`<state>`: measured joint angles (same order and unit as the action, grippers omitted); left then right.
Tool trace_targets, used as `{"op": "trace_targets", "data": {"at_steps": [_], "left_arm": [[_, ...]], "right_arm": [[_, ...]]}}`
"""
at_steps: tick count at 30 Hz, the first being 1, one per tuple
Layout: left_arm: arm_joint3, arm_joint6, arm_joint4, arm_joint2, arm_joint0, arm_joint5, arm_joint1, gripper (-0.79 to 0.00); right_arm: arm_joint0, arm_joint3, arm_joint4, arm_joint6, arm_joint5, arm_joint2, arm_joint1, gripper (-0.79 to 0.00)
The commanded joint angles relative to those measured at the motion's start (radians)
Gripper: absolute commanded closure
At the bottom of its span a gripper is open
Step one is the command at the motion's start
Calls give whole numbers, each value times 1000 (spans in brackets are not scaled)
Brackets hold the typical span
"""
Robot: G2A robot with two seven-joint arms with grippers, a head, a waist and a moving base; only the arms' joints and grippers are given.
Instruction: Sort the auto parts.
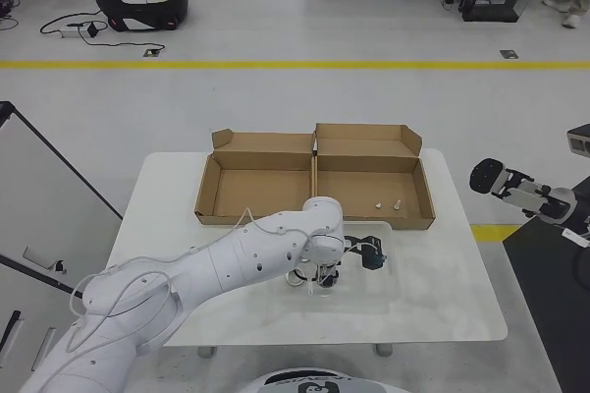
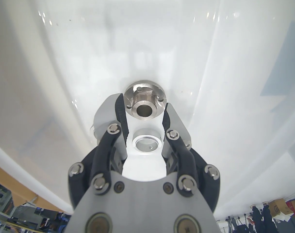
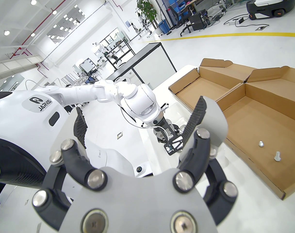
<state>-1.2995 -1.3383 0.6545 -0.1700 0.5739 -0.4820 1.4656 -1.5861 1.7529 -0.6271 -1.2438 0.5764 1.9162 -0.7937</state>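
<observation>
The left gripper (image 2: 143,103) hangs inside the white tray (image 1: 378,293), part open above a flanged hub (image 2: 145,92). Its pads stand clear of the flange rim on opposite sides. The hub's bore axis runs along the gripper's own line, collar toward the wrist and flange face toward the tray floor, so the pinch will go across the flange's width, not along its length. Below the hub, on the tray floor, lies a silver ring (image 2: 146,134). It looks apart from the hub and is not gripped.

The coming move, as I judge it, turns on where the boxes lie from this gripper. Both sit just beyond the tray's far edge, side by side and touching. The left box (image 1: 260,192) lies beyond the tray's far-left corner, and the right box (image 1: 358,192) is almost straight ahead of the gripper. Two small fasteners (image 1: 378,205) (image 1: 397,205) lie near the right box's front wall, close to the tray. Since the hub is unlike these fasteners, it probably belongs in the left box, which means a lift and then a carry away from the robot and to its left.

The right gripper (image 3: 139,103) is well off to the tray's right, past the table edge, its jaws spread wide around nothing. The left arm is much the nearer.
</observation>
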Motion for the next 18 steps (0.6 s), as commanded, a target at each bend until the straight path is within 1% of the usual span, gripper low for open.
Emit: {"op": "trace_targets", "data": {"at_steps": [1, 11, 18], "left_arm": [[4, 3, 3, 0, 2, -3, -1, -366], [26, 15, 5, 0, 12, -15, 1, -351], [28, 17, 10, 0, 15, -17, -2, -317]], "right_arm": [[0, 0, 0, 0, 0, 0, 0, -785], [0, 0, 0, 0, 0, 0, 0, -785], [0, 0, 0, 0, 0, 0, 0, -785]]}}
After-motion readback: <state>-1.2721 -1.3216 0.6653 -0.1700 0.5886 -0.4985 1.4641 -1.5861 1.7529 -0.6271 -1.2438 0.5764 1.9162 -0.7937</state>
